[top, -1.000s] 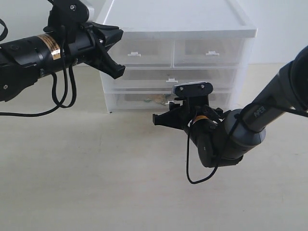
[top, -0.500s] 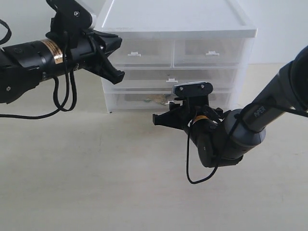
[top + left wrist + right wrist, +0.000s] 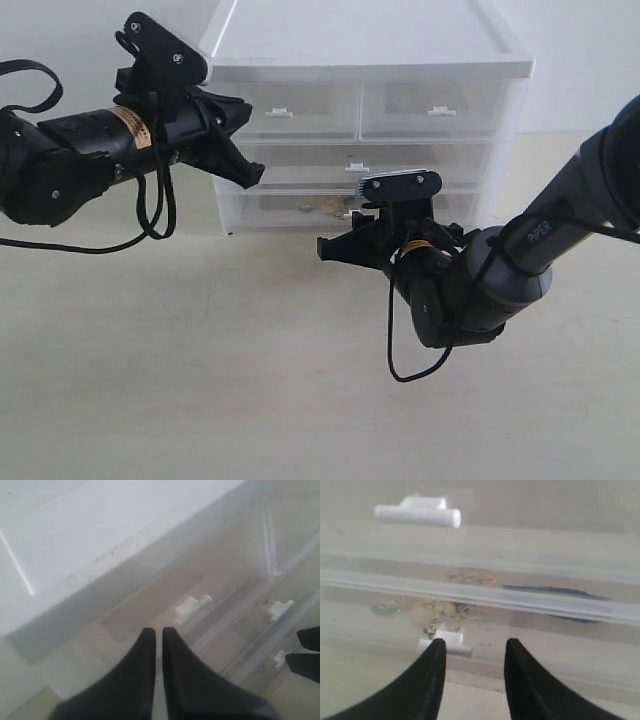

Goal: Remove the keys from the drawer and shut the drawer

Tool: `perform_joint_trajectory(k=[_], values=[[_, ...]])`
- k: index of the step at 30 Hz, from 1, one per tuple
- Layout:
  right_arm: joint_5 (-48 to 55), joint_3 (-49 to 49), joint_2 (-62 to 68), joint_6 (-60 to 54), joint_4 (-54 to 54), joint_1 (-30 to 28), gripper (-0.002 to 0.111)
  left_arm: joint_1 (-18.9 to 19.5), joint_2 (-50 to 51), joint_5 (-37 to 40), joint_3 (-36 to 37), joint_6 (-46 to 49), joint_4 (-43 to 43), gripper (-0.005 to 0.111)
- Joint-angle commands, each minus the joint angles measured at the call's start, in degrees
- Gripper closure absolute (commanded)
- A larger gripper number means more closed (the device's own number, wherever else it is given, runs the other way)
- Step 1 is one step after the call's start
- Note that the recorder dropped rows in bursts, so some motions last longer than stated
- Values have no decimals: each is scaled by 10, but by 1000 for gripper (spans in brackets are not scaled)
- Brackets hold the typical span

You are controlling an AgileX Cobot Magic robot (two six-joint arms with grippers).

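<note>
Inside the drawer [image 3: 270,213], the lowest tier of the white three-tier unit [image 3: 360,40] at the far middle of the surface [image 3: 200,380], the keys [image 3: 437,612] lie as a gold-coloured bunch. They show blurred through the translucent front, a little left of the drawer's middle. A thin dark strand [image 3: 555,590] shows beside them behind the same plastic; whether it belongs to the bunch cannot be told. In the exterior view the drawer front sits in line with the wide drawer [image 3: 430,160] one tier up and looks pushed in. Its small white tab handle [image 3: 445,642] is right at one fingertip of the right hand [image 3: 472,647]; contact cannot be judged. This hand sits low, just near of the drawer and pointing at it, its fingers partly apart with nothing between them. The left hand [image 3: 158,630] hangs higher, by the unit's left near corner, about level with the two top drawers [image 3: 300,110]. Its fingers are almost together, only a thin slit between them, and they grip nothing.
</note>
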Motion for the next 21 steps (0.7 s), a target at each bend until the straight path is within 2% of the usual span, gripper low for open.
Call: perform_joint_trajectory(k=[1,5,21], values=[[-7,-2,1,-8,-5,0,83,0,2,-11,-17,6,-16,103],[-7,-2,0,-9,-6,1,109,0,3,-2,-24,6,-16,103],[127,-2,-53,-53,-5,1,108,0,3,2,-25,6,-16,103]])
